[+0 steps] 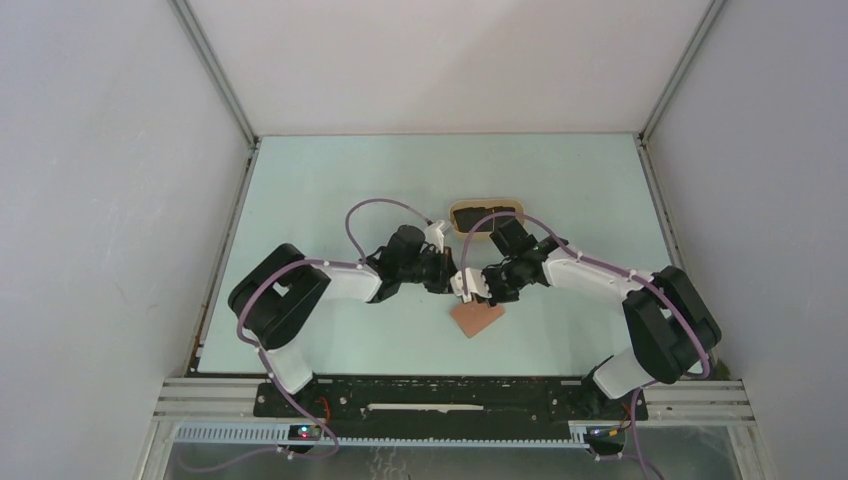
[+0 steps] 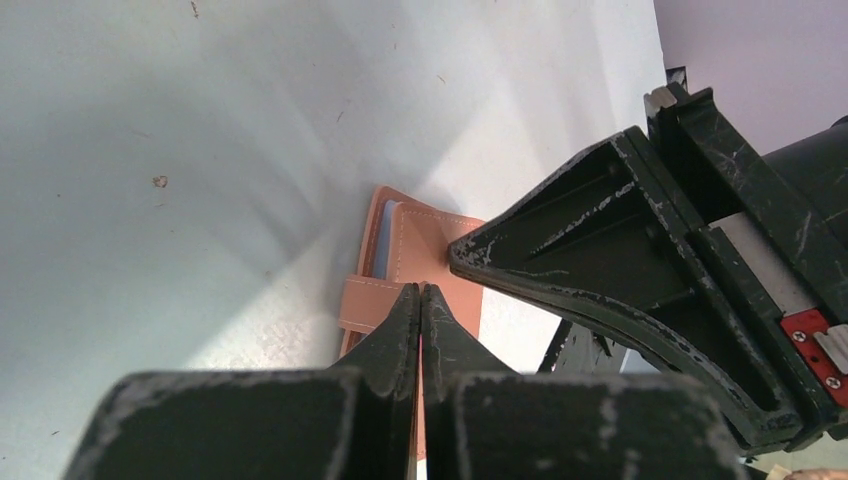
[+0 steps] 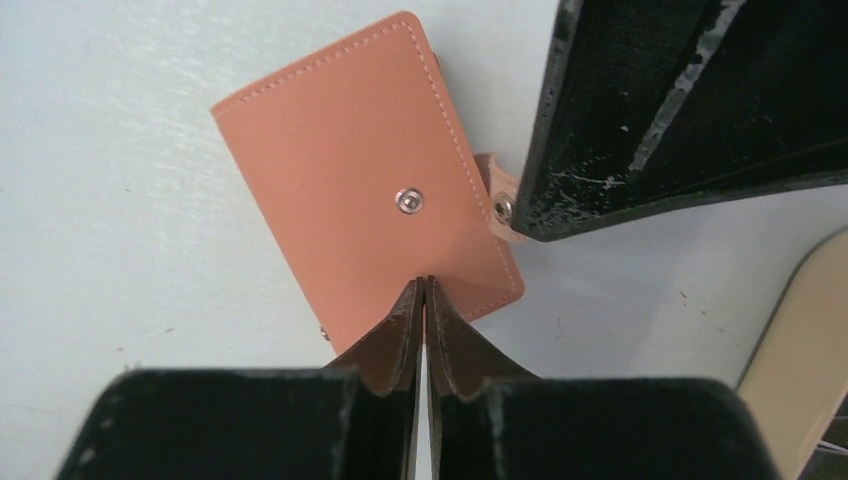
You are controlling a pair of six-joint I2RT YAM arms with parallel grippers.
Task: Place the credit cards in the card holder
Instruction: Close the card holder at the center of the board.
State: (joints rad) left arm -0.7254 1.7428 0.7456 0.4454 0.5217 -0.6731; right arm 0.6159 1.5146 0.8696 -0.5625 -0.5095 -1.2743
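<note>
1. Target: the card holder (image 3: pixel 350 190) lies folded at table centre, just near of the tray (image 3: pixel 800 350), with its strap tab (image 2: pixel 370 305) unsnapped.
2. My left gripper (image 2: pixel 421 290) is closed on nothing, tips at the tab. My right gripper (image 3: pixel 424 283) is closed too, tips at the cover's edge.
3. I judge this to be the opening step. Next I need the cover lifted and pinned flat.

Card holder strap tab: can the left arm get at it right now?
Probably yes. The left gripper, shut, is right beside the strap tab with nothing between; the right gripper is off to one side, over the card holder.
</note>
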